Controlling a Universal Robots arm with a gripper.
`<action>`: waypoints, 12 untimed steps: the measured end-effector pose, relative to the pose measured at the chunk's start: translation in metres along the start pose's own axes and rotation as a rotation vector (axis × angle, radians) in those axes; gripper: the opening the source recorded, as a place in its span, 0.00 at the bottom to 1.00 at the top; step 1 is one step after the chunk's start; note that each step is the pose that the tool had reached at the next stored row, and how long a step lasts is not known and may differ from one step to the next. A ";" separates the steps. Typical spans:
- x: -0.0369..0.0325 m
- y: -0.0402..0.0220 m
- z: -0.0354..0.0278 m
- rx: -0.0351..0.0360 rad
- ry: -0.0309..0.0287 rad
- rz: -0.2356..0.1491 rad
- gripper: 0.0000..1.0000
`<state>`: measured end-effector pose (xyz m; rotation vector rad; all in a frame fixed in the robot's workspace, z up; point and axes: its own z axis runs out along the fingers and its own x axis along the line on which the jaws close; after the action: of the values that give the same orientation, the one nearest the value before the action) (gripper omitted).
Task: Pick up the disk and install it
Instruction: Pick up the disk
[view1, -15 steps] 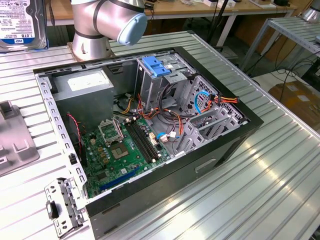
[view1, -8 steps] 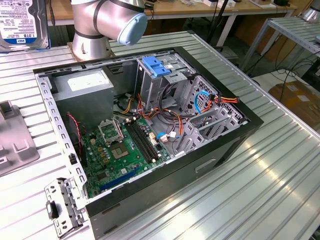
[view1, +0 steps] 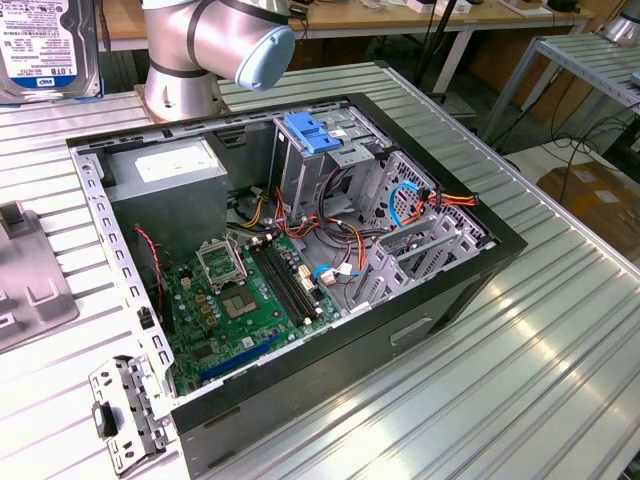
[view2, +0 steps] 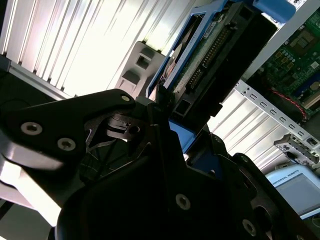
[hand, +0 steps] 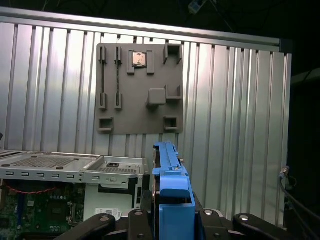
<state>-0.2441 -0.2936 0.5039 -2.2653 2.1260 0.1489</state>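
Hanging at the exterior view's far left, the disk (view1: 45, 45) is clamped edge-on between the gripper's (hand: 172, 220) closed fingers, lifted clear of the grey holder plate (view1: 30, 280). Further right stand the arm's base (view1: 195, 50), then the open computer case (view1: 330, 390) with its blue latch handle (view1: 312, 135).

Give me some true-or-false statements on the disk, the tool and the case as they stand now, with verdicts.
1. The tool is shut on the disk. True.
2. The disk sits in the case. False: it is held outside the case, at the exterior view's upper left.
3. The case lies open with the motherboard exposed. True.
4. The blue latch handle lies on the table. False: it sits atop the metal cage inside the case.
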 end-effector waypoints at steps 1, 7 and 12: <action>0.0001 -0.0004 0.0000 0.0000 0.0000 0.000 0.37; 0.0013 -0.0033 -0.0002 0.0001 0.0002 0.000 0.37; 0.0020 -0.0053 -0.0004 0.0000 0.0000 0.000 0.37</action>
<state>-0.2387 -0.2952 0.5038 -2.2653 2.1260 0.1489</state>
